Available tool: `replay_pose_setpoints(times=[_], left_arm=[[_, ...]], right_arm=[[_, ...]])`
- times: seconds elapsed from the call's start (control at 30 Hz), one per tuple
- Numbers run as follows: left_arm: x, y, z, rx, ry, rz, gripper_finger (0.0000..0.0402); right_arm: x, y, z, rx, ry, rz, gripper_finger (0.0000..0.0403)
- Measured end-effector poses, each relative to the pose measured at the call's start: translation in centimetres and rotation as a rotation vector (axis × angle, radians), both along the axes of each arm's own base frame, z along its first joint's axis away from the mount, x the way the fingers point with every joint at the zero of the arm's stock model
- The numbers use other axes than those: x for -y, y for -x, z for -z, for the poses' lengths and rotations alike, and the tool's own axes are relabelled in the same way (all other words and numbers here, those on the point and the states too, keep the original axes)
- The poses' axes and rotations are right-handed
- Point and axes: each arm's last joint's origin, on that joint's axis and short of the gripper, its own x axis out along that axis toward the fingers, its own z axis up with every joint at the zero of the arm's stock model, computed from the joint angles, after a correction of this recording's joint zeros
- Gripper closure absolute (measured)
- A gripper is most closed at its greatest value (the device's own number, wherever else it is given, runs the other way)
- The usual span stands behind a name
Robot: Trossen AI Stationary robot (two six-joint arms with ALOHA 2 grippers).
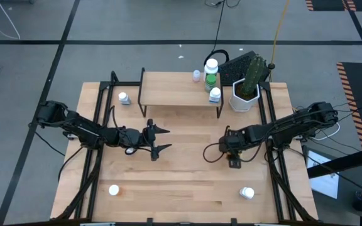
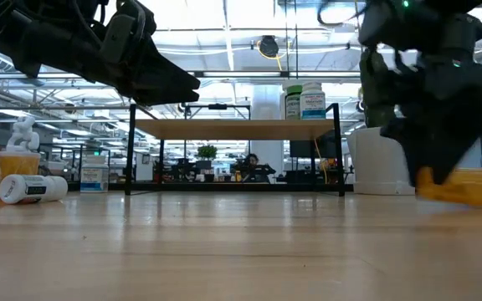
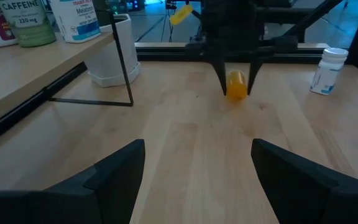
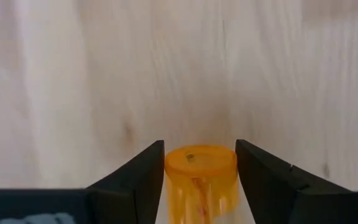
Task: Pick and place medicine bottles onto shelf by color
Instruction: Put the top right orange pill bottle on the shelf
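Note:
My right gripper (image 1: pixel 234 161) is shut on an orange medicine bottle (image 4: pixel 201 180), low over the table's middle right. The low view shows that bottle (image 2: pixel 465 186) lying almost level, just at the tabletop. My left gripper (image 1: pixel 162 139) hangs open and holds nothing left of centre, pointing at the bottle (image 3: pixel 236 85). The shelf (image 1: pixel 181 88) stands at the far side. A green bottle (image 1: pixel 211 79) and a white one (image 1: pixel 215 95) stand on its right end. My right gripper pinches the orange bottle's body (image 4: pixel 169 186) between its two fingers, one on each side. The fingers come steeply from above. The bottle's flat orange end (image 4: pixel 201 158) points away from the wrist. Whether it rests on the table I cannot tell.
A white planter with a cactus (image 1: pixel 246 94) stands right of the shelf. Loose bottles (image 1: pixel 124 98) lie near the front left (image 1: pixel 114 189), the front right (image 1: pixel 247 193) and left of the shelf. More stand on the shelf.

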Motion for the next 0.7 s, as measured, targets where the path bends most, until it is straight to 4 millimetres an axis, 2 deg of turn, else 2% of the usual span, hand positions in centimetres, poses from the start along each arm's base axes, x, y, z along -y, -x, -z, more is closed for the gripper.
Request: replay_pose_setpoints(times=[0.23,0.37,0.53,0.7], left_arm=[[0.1,0.0,0.0,-0.003,-0.023,0.009,0.0103],[0.5,0.1,0.0,-0.008,-0.063,0.034,0.0103],[1.4,0.1,-0.3,0.003,-0.133,0.085,0.0103],[2.8,-1.1,-0.3,0.019,-0.266,0.155,0.0103]], right_arm=[[-0.6,-3.2,-1.8,0.345,-0.179,0.160,0.0220],[-0.7,-4.3,-2.7,0.519,-0.261,0.205,0.0220],[-0.1,-4.1,-2.2,0.702,-0.372,0.342,0.0220],[1.2,-3.0,-1.2,0.922,-0.439,0.642,0.0220]])
